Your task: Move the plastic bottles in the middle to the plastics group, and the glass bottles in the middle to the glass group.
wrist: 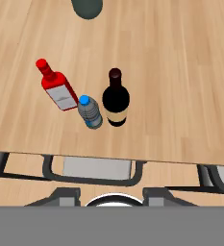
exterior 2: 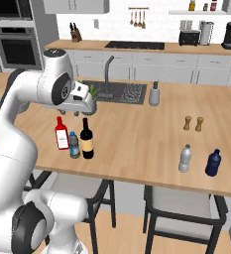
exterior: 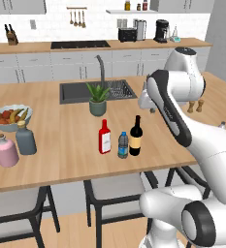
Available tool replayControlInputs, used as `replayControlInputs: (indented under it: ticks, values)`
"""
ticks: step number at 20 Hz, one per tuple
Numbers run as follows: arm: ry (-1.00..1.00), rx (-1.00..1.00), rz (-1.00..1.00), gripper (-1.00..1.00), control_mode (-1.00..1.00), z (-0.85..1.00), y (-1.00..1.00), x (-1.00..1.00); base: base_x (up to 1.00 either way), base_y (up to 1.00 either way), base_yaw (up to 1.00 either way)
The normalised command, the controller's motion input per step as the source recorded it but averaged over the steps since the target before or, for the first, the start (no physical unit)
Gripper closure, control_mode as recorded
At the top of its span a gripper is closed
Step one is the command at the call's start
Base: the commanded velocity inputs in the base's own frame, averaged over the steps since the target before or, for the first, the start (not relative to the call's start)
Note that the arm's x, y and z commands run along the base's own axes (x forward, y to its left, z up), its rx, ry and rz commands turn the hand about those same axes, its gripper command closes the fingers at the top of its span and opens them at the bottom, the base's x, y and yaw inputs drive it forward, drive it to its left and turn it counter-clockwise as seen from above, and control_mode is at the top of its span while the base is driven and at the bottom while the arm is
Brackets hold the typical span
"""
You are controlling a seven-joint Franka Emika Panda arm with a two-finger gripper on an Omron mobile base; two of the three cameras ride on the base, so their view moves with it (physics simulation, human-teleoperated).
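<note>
Tool [exterior 2: 85, 106] hangs above the counter [exterior: 66, 160], in front of the three middle bottles, near the front edge; its fingers are apart. Looking down from the hand, the wine bottle [wrist: 116, 100] stands ahead, toward the sink, the small blue-capped water bottle [wrist: 89, 112] just beside it and slightly nearer the counter's front edge, and the flat red bottle [wrist: 57, 87] on the water bottle's other side. All three are upright, close together, with narrow gaps between them, and near the front edge, under which a chair [wrist: 96, 169] sits. The glass group, a squat pink bottle [exterior: 6, 150] and a grey-blue bottle [exterior: 25, 139], stands well apart at the left end of the counter, just in front of a fruit bowl [exterior: 10, 116]. The plastics group, a clear bottle with a pale cap [exterior 2: 185, 158] and a dark blue bottle [exterior 2: 213, 162], stands well apart toward the right end, near the front edge, with two small shakers [exterior 2: 193, 123] behind it. Bare wood stretches between the middle cluster and each group. A potted plant [exterior: 98, 100] stands behind the cluster, by the sink.
</note>
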Motion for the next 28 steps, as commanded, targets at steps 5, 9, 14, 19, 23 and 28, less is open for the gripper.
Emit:
replayControlInputs:
  ticks: [5, 9, 14, 19, 23, 28]
  values:
    - [0.00, 0.00, 0.00, -1.00, -1.00, 0.00, 0.00, 0.00, 0.00, 0.00, 0.00]
    - [-0.02, -0.02, 0.00, -1.00, -1.00, -0.05, -0.02, 0.01, 0.00, 0.00, 0.00]
    - [-0.13, 0.00, 0.01, -1.00, -1.00, -0.59, -0.01, 0.49, 0.00, 0.00, 0.00]
    - [-0.17, 0.00, 0.02, -1.00, -1.00, -0.34, 0.00, 0.50, 0.00, 0.00, 0.00]
    - [-0.05, 0.00, 0.01, -1.00, -1.00, -0.10, 0.00, 0.44, 0.00, 0.00, 0.00]
    - [0.02, -0.03, 0.00, -1.00, -1.00, -0.02, 0.00, 0.13, 0.00, 0.00, 0.00]
